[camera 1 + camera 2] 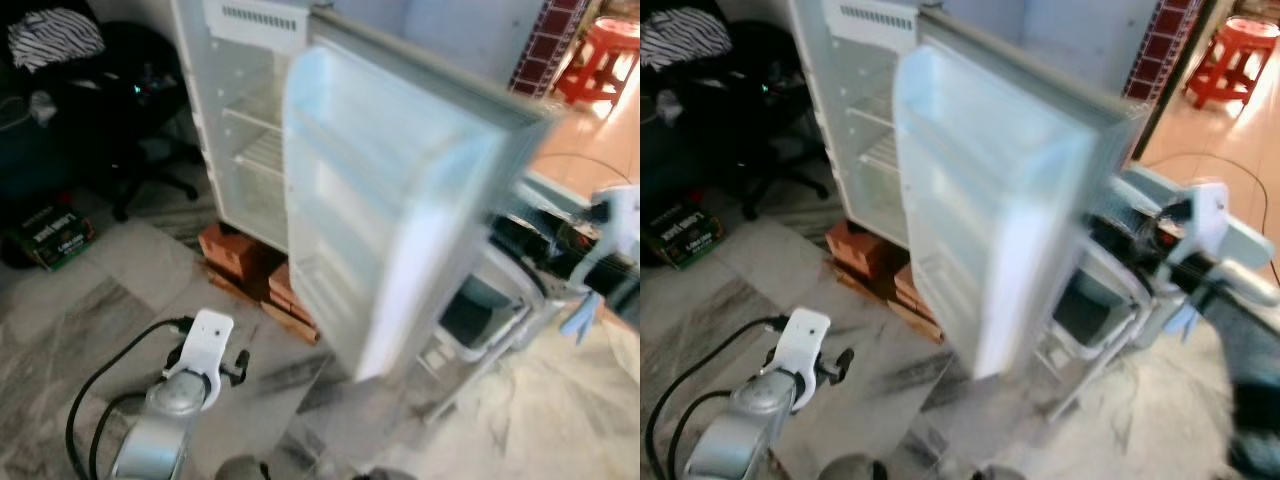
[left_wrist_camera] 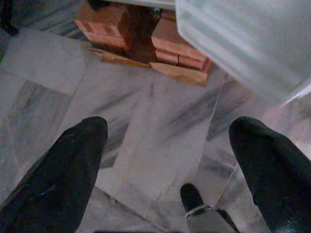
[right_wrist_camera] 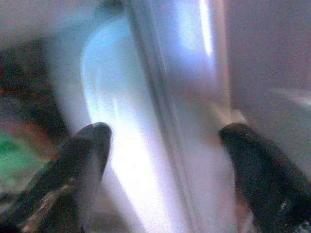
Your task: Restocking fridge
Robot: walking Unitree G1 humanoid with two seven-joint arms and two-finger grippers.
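The fridge (image 1: 250, 130) stands at the far side on a stack of bricks (image 1: 235, 255) and wooden boards, and its door (image 1: 390, 200) is swung wide toward the near right, showing bare white shelves inside and empty door racks. The right gripper (image 3: 165, 141) is at the edge of this door; its jaws are spread, one on each side of the door edge, and I cannot tell if they press on it. The step in hand seems to be moving the door, so I think the right arm should push or pull slowly along the arc of the hinge, because the fridge sits on loose bricks and a hard push could rock it. The left gripper (image 2: 167, 150) hangs low over the floor with its jaws released and nothing between them; it should stay away from the door's path. I see no food or bottles to put in, so the goods must be fetched from elsewhere. The floor (image 1: 110, 290) is grey veined marble tile. At the far left there is a black office chair (image 1: 130, 90) with a striped cloth (image 1: 55, 38) on it, and a green box (image 1: 52, 235) lies on the floor. At the far right a red plastic stool (image 1: 600, 60) stands on orange tiles, and a folding metal frame (image 1: 490, 310) leans near the door.
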